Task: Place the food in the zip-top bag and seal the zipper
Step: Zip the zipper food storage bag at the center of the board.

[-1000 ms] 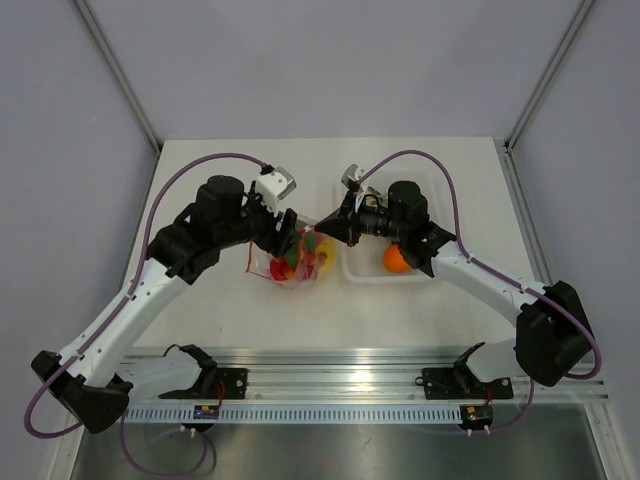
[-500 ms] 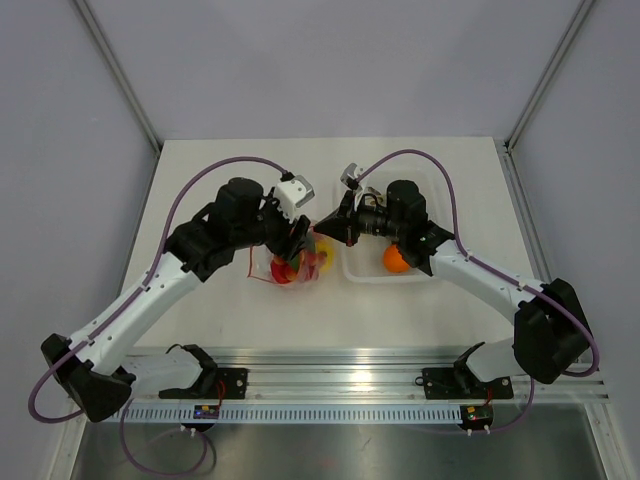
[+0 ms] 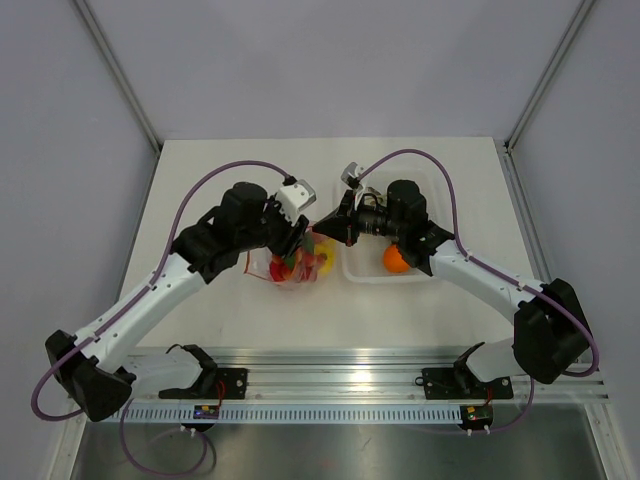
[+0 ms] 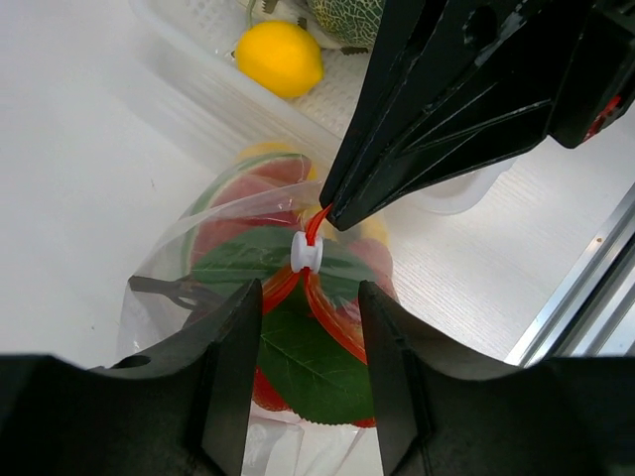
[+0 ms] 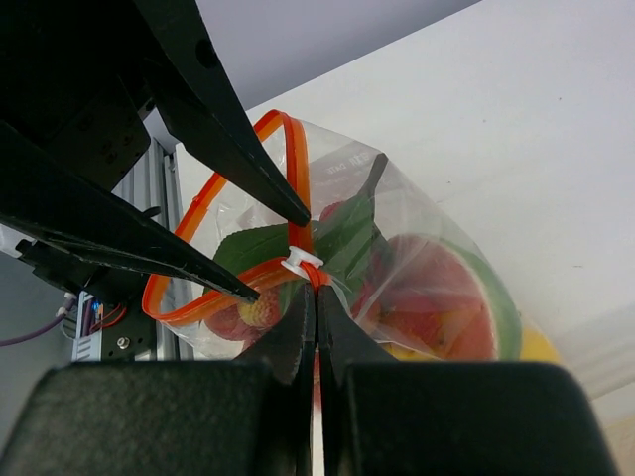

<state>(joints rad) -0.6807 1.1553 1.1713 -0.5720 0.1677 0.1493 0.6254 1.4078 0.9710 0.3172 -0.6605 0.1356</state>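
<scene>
White tabletop is holding the bag of toy food at centre, where the right gripper is clamping the zipper end while the left gripper, fingers apart, is straddling the slider and should be gripping it squarely, pulling straight.

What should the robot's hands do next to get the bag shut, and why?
Probably the left gripper should close on the white slider. Its fingers stand open on either side of it. The right gripper pinches the zipper right beside the slider, and the zip-top bag gapes in an open loop above the food.
</scene>
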